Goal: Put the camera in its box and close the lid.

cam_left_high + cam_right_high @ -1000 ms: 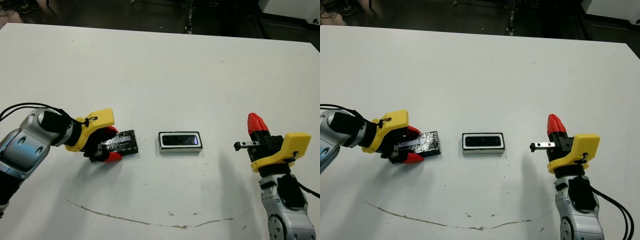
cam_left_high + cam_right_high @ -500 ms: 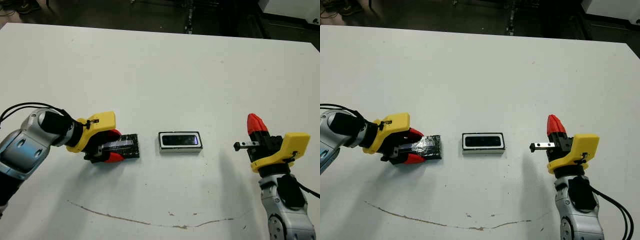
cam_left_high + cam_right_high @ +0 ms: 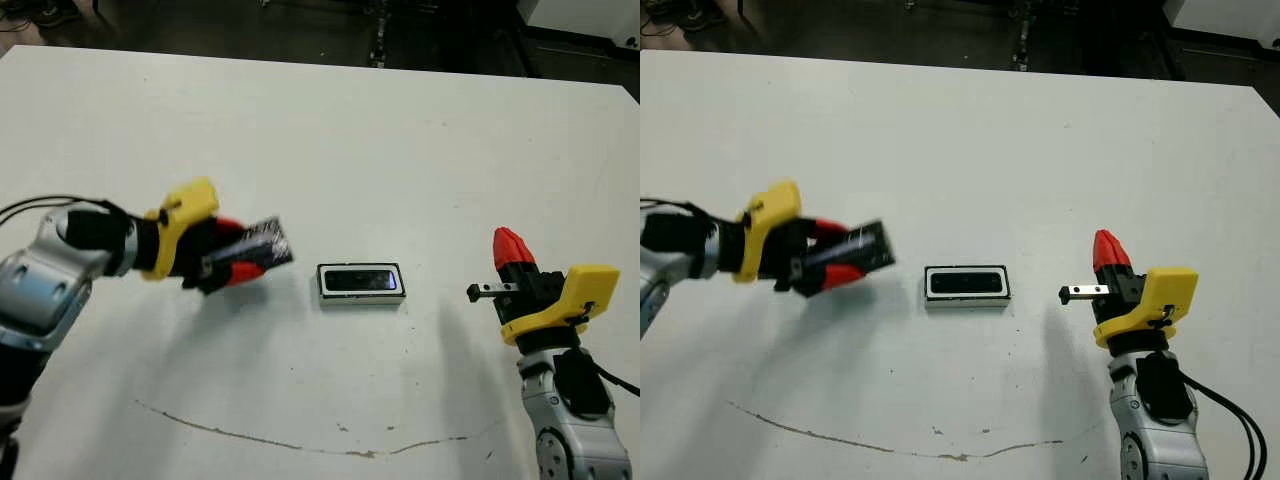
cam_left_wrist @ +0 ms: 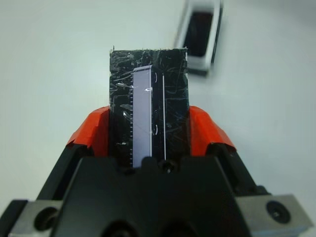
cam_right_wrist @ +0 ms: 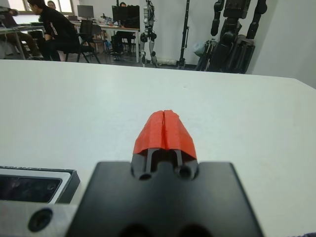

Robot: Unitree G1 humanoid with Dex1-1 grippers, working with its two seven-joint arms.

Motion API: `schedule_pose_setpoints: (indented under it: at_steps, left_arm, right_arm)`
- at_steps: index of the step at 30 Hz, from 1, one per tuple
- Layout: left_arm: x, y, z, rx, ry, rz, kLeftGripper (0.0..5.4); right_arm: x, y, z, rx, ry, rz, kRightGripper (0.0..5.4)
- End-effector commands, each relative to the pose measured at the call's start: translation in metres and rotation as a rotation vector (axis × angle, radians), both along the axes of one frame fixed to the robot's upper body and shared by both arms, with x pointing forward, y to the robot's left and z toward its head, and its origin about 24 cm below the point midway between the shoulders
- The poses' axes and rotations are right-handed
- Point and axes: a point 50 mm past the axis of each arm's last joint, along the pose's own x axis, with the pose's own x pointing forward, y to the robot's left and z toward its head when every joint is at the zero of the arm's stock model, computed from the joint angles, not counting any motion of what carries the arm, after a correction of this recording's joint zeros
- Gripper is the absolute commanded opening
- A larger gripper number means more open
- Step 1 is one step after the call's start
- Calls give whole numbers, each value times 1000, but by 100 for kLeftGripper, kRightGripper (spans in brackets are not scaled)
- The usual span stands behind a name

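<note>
Left gripper [image 3: 232,262] clamped on the lid [image 3: 256,247], red fingers [image 4: 94,133] pressed against its two long sides, the black crinkly cover raised clear of the white table [image 3: 330,140] and tilted, far end pointing toward the box [image 3: 361,284]. In the left wrist view, pale stripe running along the lid's length, lid standing straight out between the red pads, box blurred beyond its far end. Box resting flat near the table's middle, just right of the held lid and apart from it, white lining framing the camera [image 3: 360,280], which lies lengthwise inside with glossy bluish face up. No contact between lid and box. Right gripper [image 3: 510,250] upright near the table's right side, well apart from the box, red fingertips [image 5: 165,129] pressed together with only a thin seam between them, holding nothing; yellow wrist housing [image 3: 560,300] below and to the right of the tips. In the right wrist view, a corner of the box with the camera's dark face visible beside the gripper's black body. A thin brownish curved mark [image 3: 300,440] on the table surface toward the near edge, below the box. Beyond the table in the right wrist view, seated people [image 5: 54,27] at desks with monitors, and dark robot stands [image 5: 237,34] against a pale wall.
</note>
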Motion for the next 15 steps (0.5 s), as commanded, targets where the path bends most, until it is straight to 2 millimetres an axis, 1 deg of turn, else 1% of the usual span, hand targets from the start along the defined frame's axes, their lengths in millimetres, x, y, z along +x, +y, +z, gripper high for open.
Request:
schedule_pose_setpoints:
  at_steps: [1, 8, 15]
  left_arm:
    - [8, -3, 6, 6, 44, 5, 317]
    - [17, -24, 2, 57, 108, -64, 317]
    - [18, -36, -16, 62, 169, -105, 317]
  right_arm:
    - [-1, -2, 0, -2, 19, -3, 0]
    - [1, -1, 0, -12, 16, 6, 0]
    - [0, 0, 0, -10, 18, 5, 0]
